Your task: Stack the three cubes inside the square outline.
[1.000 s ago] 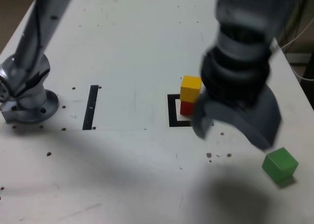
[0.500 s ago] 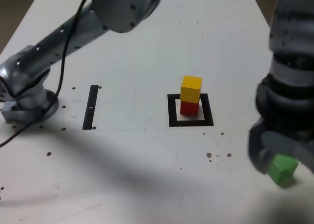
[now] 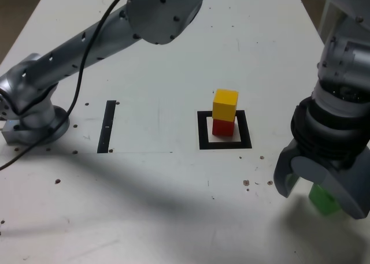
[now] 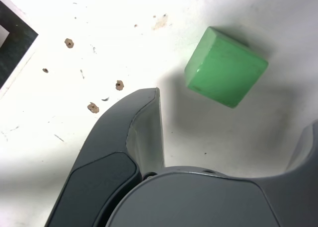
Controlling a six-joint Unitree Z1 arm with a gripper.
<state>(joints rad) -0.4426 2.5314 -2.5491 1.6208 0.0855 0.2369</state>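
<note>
Claw (image 3: 321,189) spread wide above the green cube (image 3: 322,198) on the white counter (image 3: 173,56).

Nearest the camera in the exterior view, the claw's two grey fingers (image 4: 126,142) stand apart with the green cube (image 4: 225,67) between them, not touching either; the wrist view shows it lying tilted beyond the fingertips. Farther back and toward the exterior view's left of the green cube, the yellow cube (image 3: 225,104) sits on the red cube (image 3: 222,127) inside the black square outline (image 3: 203,131). Farther left lies a thin black strip (image 3: 107,126).
</note>
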